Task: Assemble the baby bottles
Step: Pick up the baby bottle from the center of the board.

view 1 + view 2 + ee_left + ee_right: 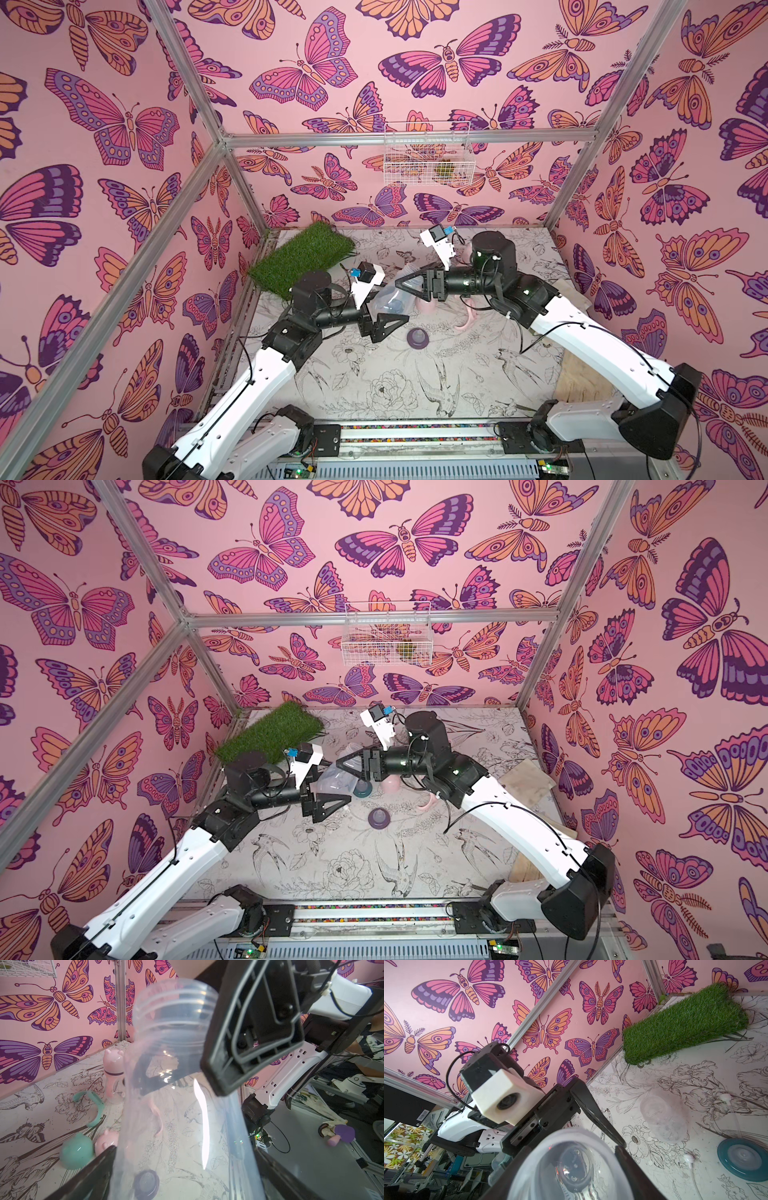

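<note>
Bench (374,386): floral-printed surface filling the lower middle of both top views; a grass mat (301,257) lies at its upper left.
Right arm jaws (409,284): closed on the clear bottle (182,1088) near its threaded neck, holding it off the bench at centre frame in both top views.
Left arm jaws (390,324): spread wide, gripping nothing; in the left wrist view the bottle's lower body lies between the two fingers, and I cannot tell whether it touches either.
Clear bottle: bare, with no collar, ring or cap on it.
Finished bottle (113,1076): pink eared cap on, standing at middle left of the left wrist view.
Second bare bottle (663,1120): standing upright at middle right of the right wrist view.
Loose parts: purple nipple collar (417,337) on the bench just below and right of the left jaws; teal collar (742,1156), teal handle ring (91,1107), teal cap (76,1151), pink cap (106,1142).
Step, by my reading: handover or bracing of the bottle body, before anything is fitted.
Next move, likely: left jaws close on the body so the neck is presented, then the purple collar is fetched.
</note>
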Controlling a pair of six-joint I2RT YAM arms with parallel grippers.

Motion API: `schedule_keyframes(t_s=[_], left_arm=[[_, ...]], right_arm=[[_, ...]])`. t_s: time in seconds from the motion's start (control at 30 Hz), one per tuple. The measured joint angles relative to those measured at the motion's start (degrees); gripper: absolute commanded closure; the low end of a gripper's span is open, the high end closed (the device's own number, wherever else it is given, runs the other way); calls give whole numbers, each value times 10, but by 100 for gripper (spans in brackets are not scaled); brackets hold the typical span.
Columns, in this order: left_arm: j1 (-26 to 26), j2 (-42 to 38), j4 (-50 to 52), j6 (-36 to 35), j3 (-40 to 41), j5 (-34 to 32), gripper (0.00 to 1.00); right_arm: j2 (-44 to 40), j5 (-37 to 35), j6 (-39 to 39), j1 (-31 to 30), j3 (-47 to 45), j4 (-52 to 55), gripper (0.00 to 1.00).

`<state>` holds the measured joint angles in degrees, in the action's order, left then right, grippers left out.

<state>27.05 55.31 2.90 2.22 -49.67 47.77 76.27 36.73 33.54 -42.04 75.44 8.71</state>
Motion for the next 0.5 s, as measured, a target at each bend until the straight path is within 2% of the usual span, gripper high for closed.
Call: schedule_keyframes(t_s=[0.33, 0.5], left_arm=[[12, 7, -17, 9, 0, 35, 2], [13, 10, -19, 13, 0, 32, 12]], right_arm=[[-15, -9, 12, 0, -13, -25, 81], [-18, -9, 12, -3, -15, -34, 81]])
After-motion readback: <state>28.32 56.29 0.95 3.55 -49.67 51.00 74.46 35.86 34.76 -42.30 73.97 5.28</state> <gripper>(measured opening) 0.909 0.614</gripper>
